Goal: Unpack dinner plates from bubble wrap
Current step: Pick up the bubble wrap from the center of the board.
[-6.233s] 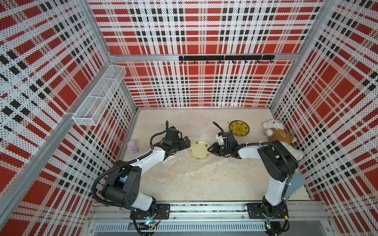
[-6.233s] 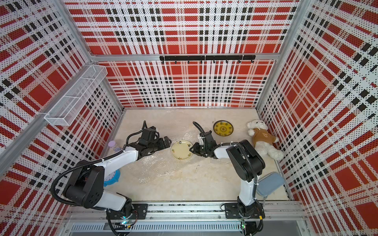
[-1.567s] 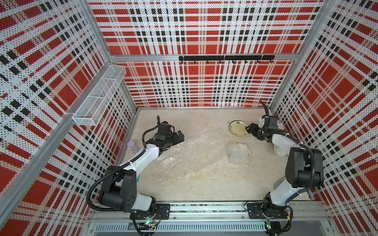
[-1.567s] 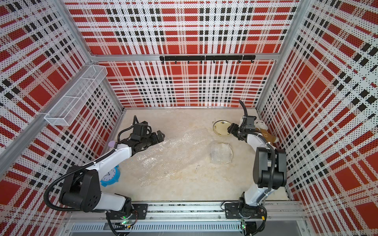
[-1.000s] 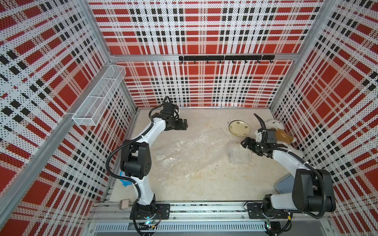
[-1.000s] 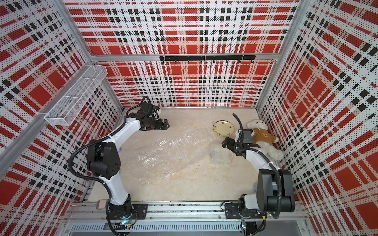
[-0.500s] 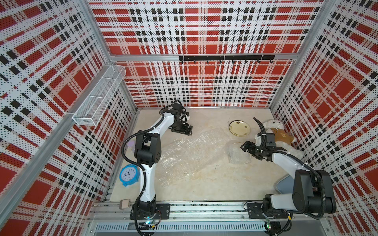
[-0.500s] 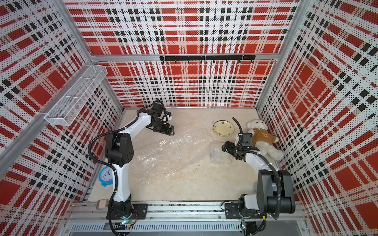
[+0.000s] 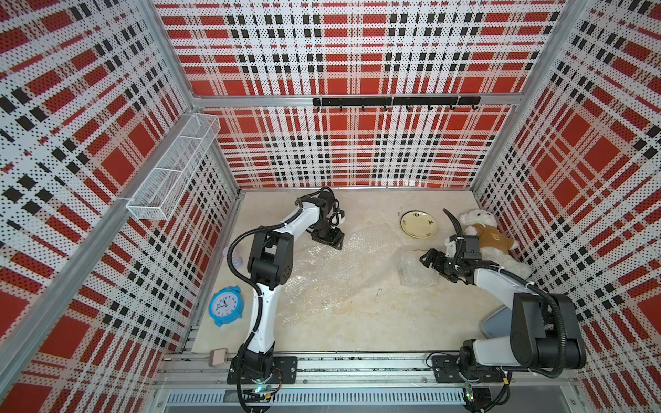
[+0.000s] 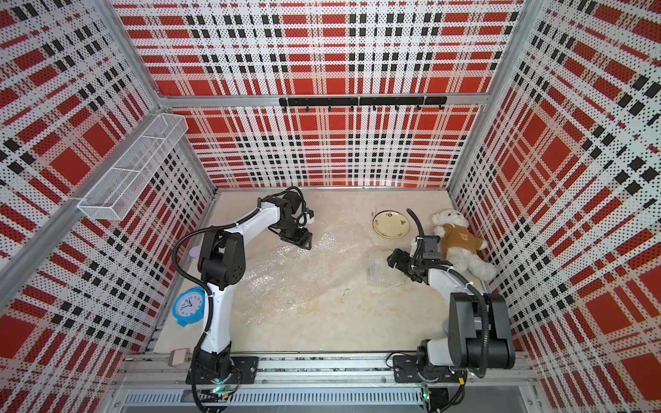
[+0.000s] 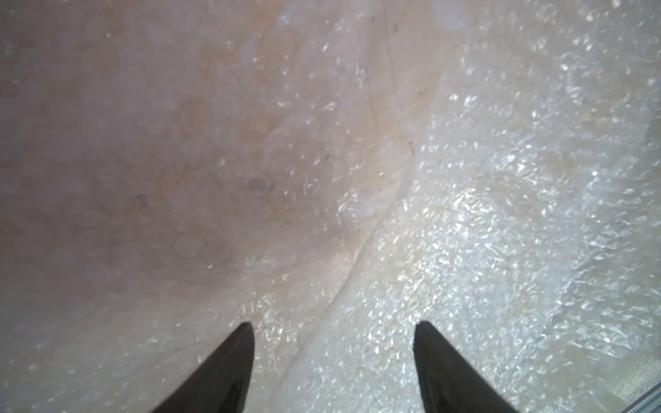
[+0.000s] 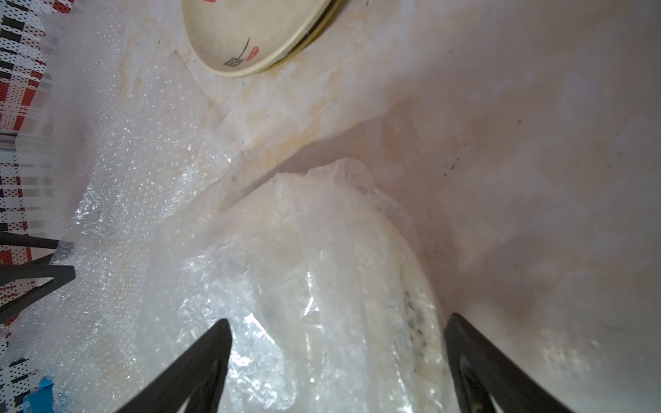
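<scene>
A: Top views first; where are the plates?
B: The bare plate, pale yellow with small dark motifs, lies flat far back on the bench, near the teddy bear; the wrapped plate sits nearer, a cloudy, crinkled bundle; the loose sheet of bubble wrap sprawls mid-bench.
A: And the arms?
B: The left end effector hangs low over the sheet's far edge; the right end effector has stayed at the bundle.
A: Left wrist?
B: Its fingers stand parted over the glittering sheet, pinching nothing.
A: Right wrist?
B: Fingers spread wide, flanking the wrapped plate, released rather than clamped; a cream rim with dark specks shows through the film; the bare plate lies beyond.
</scene>
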Robot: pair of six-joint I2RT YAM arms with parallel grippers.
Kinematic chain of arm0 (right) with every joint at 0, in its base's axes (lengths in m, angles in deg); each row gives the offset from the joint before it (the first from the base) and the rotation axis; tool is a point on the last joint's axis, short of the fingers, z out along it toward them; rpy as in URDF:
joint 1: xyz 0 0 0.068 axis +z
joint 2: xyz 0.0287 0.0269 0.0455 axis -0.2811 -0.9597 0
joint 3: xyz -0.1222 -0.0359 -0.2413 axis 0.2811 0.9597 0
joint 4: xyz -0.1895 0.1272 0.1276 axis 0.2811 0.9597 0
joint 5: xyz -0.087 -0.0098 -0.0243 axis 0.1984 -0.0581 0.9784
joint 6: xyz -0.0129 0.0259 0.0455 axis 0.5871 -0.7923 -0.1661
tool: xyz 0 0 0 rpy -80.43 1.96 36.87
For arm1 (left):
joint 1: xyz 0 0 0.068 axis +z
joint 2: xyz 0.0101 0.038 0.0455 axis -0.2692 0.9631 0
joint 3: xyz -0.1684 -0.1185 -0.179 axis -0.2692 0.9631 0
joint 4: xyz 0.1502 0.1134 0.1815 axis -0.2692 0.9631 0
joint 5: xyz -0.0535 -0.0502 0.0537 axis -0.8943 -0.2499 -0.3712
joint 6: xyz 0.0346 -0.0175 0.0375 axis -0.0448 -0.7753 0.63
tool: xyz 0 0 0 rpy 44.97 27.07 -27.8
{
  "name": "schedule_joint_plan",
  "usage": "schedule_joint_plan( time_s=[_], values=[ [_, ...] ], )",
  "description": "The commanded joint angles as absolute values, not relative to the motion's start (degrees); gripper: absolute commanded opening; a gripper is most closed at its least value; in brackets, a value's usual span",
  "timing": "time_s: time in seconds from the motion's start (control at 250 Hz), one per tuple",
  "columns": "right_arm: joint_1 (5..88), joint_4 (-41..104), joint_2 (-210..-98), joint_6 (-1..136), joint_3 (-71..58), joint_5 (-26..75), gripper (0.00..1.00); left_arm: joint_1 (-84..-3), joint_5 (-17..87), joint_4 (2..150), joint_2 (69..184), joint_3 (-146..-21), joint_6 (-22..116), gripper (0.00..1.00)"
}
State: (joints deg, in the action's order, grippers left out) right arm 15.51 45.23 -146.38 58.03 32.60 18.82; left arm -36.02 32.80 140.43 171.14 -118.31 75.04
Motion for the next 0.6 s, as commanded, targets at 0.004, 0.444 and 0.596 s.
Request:
schedule_joint_plan(
  time_s=[0.004,0.444,0.596],
  values=[
    [15.62,42.57,-146.90,57.27,33.74,18.34,0.93,-36.14,33.74,141.40,172.97,-120.65,75.68,0.62],
    [15.54,41.28,-147.66,57.63,34.56,18.43,0.93,-37.30,33.65,142.06,173.99,-120.13,75.55,0.36],
    [15.53,40.74,-147.87,57.43,35.03,18.19,0.93,-37.46,33.49,142.10,173.73,-120.04,75.34,0.13]
  ],
)
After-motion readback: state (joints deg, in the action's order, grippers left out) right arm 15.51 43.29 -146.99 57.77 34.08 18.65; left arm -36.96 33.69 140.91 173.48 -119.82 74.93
